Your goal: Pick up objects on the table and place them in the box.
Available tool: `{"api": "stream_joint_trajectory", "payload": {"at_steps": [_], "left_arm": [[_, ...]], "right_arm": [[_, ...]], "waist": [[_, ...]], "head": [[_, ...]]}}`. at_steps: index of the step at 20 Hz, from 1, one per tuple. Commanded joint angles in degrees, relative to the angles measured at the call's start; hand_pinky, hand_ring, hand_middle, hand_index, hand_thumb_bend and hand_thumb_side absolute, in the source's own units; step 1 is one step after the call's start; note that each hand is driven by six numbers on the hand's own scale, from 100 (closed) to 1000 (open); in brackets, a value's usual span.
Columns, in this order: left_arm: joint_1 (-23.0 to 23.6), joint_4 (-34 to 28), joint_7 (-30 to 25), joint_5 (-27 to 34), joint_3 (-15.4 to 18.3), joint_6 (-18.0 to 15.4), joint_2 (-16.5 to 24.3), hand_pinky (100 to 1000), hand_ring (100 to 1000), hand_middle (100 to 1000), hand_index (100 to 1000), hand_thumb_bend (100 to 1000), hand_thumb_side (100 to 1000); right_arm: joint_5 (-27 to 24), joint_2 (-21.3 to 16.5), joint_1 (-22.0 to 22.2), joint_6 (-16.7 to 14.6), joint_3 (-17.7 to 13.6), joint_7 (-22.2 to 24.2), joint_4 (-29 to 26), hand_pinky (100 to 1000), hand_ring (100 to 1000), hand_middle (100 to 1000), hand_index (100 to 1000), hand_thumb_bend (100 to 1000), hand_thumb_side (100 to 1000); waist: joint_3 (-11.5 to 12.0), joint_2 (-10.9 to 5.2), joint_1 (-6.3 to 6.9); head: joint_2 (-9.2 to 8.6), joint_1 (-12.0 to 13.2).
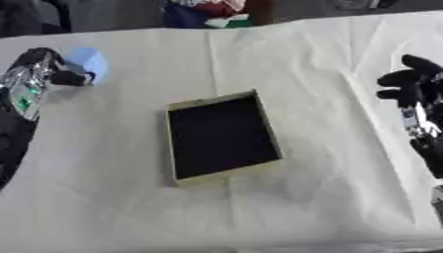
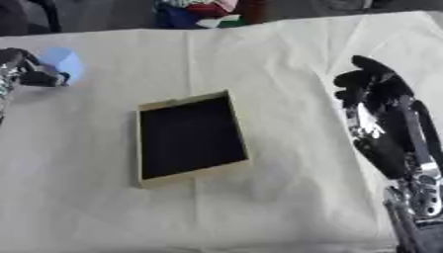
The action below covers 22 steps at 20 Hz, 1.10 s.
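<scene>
**Q:** where's everything sitting rn?

**A:** The box (image 1: 223, 137) (shallow, pale rim, dark inside, nothing in it) is mid-table on the white cloth (image 1: 320, 192). The left hand (image 1: 41, 69) is at the far left with its fingers curled round a light blue object (image 1: 89, 63), rounded, can't tell what it is.

**Q:** and the other one?

**A:** The right hand (image 2: 374, 91) is over the table's right side, well apart from the box, fingers partly bent, holding nothing.
</scene>
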Motion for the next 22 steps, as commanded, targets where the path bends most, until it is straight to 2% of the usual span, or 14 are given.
{"api": "stream_joint_trajectory", "payload": {"at_steps": [1,5,8,12,15,22], "left_arm": [[-1.0,-1.1,1.1,0.5,0.0,0.1,0.7,723,664,631,789,515,514],[-0.9,-1.1,1.5,0.8,-0.1,0.2,0.6,721,662,630,789,535,519],[-0.9,-1.1,1.8,0.9,-0.2,0.3,0.5,718,657,624,784,516,523],[-0.8,-1.3,3.0,1.0,-0.1,0.6,0.4,706,641,608,764,452,539],[-0.8,-1.3,4.3,1.1,-0.1,1.0,0.3,696,628,594,748,338,539],[-0.8,-3.8,6.0,2.9,-0.9,0.0,0.6,679,610,572,727,326,540]], "right_arm": [[0.0,-0.7,-0.7,-0.1,-0.5,0.2,-0.8,701,745,654,875,100,530],[0.0,-0.7,-0.7,-0.1,-0.4,0.2,-0.8,701,745,654,875,100,531],[0.0,-0.8,-0.7,-0.1,-0.4,0.2,-0.8,701,745,654,875,100,528],[0.0,-0.8,-0.7,-0.1,-0.4,0.2,-0.8,701,745,654,875,100,528],[0.0,-0.8,-0.7,-0.1,-0.4,0.3,-0.8,701,745,654,875,100,528],[-0.1,-0.8,-0.6,-0.1,-0.5,0.2,-0.8,702,744,654,875,100,527]], "waist": [[0.0,-0.92,-0.03],[0.0,-0.95,-0.01],[0.0,-0.97,-0.01],[0.0,-0.99,-0.01],[0.0,-1.02,0.0],[0.0,-1.18,-0.02]], "head": [[0.27,-0.1],[0.27,-0.1],[0.27,-0.2],[0.27,-0.2],[0.27,-0.2],[0.27,-0.3]]}}
